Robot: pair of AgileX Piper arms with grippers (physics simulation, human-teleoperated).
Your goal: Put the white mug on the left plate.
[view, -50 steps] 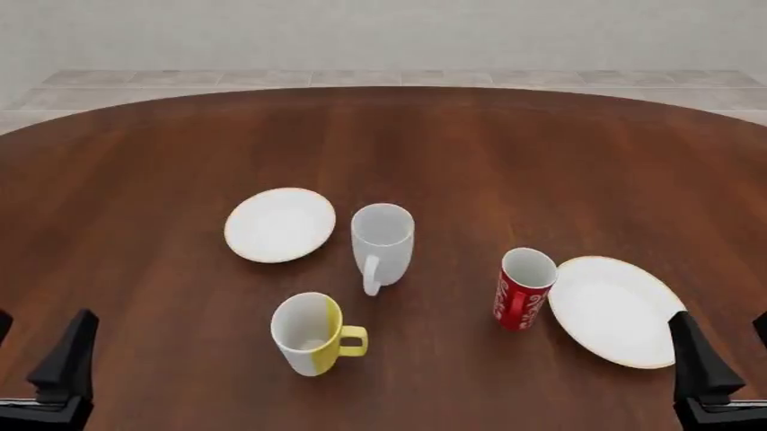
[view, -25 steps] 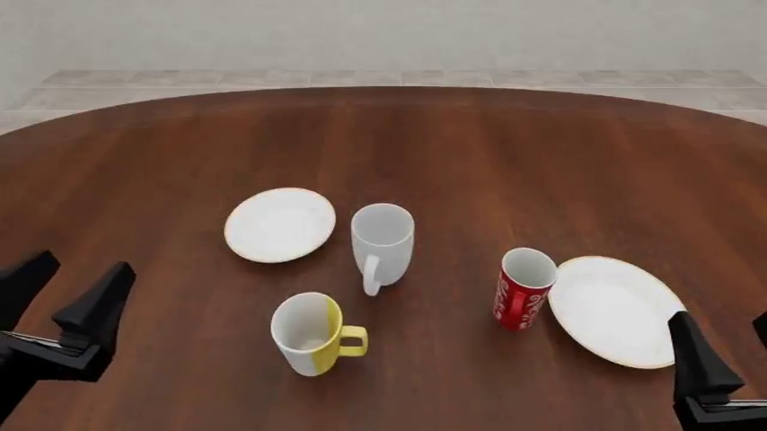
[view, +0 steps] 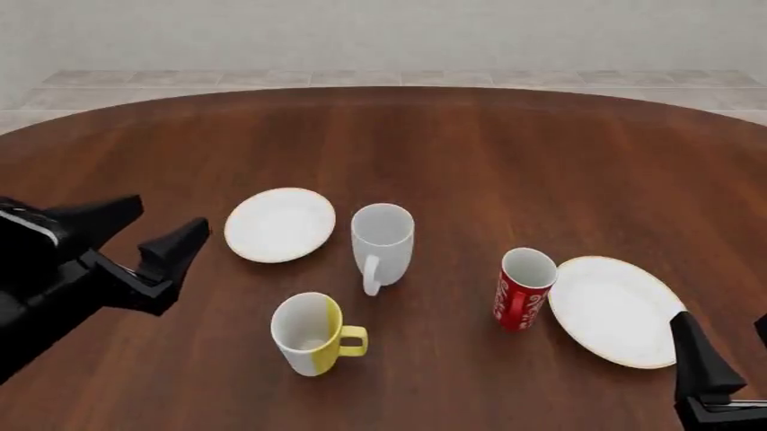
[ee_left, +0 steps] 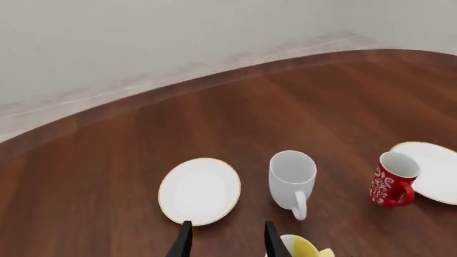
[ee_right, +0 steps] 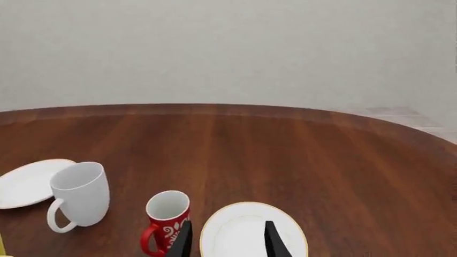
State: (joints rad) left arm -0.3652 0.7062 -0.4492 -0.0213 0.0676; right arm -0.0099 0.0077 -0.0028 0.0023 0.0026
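The white mug (view: 383, 241) stands upright mid-table, handle toward me. It also shows in the left wrist view (ee_left: 292, 179) and the right wrist view (ee_right: 80, 195). The left plate (view: 280, 224) lies just left of it, apart from it and bare, and shows in the left wrist view (ee_left: 200, 190). My left gripper (view: 158, 226) is open and empty, in the air left of the plate and well clear of the mug. My right gripper (view: 728, 348) is open and empty, low at the near right edge.
A white-and-yellow mug (view: 314, 332) stands in front of the white mug. A red mug (view: 525, 287) stands to the right, beside a larger gold-rimmed plate (view: 613, 310). The round brown table (view: 480, 153) runs back to a tiled floor strip and wall.
My left gripper has moved up from the near left corner, forward and right toward the left plate. The right gripper and all the crockery have stayed put.
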